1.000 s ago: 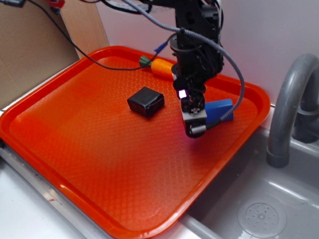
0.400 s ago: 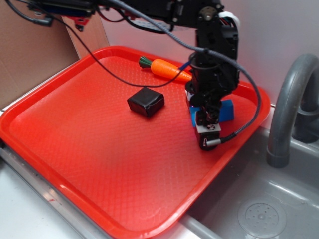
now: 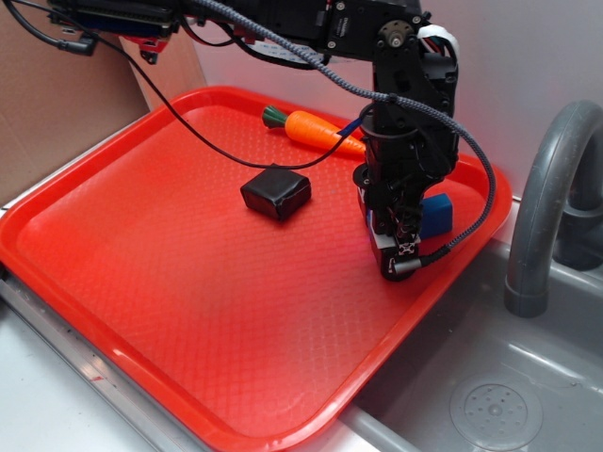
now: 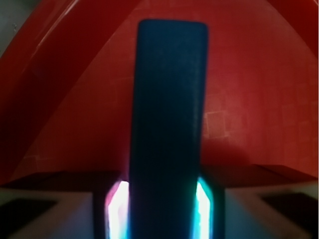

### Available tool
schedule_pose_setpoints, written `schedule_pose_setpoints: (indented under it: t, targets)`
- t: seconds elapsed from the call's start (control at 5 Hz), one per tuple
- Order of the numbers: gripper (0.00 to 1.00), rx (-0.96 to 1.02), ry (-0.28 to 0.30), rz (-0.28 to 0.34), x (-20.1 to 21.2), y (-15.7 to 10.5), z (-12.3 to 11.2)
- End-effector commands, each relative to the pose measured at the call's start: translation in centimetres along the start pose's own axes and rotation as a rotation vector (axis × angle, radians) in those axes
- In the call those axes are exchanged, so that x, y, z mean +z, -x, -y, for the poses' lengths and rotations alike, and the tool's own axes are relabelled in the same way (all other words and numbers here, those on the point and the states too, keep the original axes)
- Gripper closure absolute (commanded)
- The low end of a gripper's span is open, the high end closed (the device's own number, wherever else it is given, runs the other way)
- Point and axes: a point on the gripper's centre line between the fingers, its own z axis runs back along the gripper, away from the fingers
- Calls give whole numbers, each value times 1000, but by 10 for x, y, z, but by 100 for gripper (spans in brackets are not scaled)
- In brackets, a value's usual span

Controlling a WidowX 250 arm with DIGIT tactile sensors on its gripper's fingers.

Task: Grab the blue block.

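1. Blue is nearly hidden in the exterior view now: the blue block (image 3: 436,214) lies near the tray's (image 3: 141,282) far right rim, just right of the gripper (image 3: 396,247), with only its right end peeking past the arm. A second ago most of the bar was plain to see beside the tool; since then the gripper has slid across and sunk over it.

2. From the wrist view, the blue block (image 4: 168,124) runs straight up the middle, its near end set between the two lit pads (image 4: 118,209). The pincer looks narrowed around the bar, the pads hard beside its long faces; whether they truly press it I cannot tell.

3. That shift suggests the approach is done and the squeeze is the step in hand. A lift would prove the hold.

4. Black block (image 3: 275,192) sits left of the blue block, well apart; the toy carrot (image 3: 316,130) lies behind it toward the tray's back rim. Neither crowds the grasp.
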Motion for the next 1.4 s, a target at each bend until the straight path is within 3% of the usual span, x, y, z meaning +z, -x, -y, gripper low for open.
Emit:
schedule_pose_setpoints:
  t: [0.0,0.2,0.6,1.0,1.2]
  targets:
    - [100,214,6,94,74,47,-27]
    - [100,367,43,144,113,90,-48]
    - [100,577,-18,182,171,175,-76]
    - [100,738,-61,244,194,222,-85]
    - [100,729,-18,227,187,222,-89]
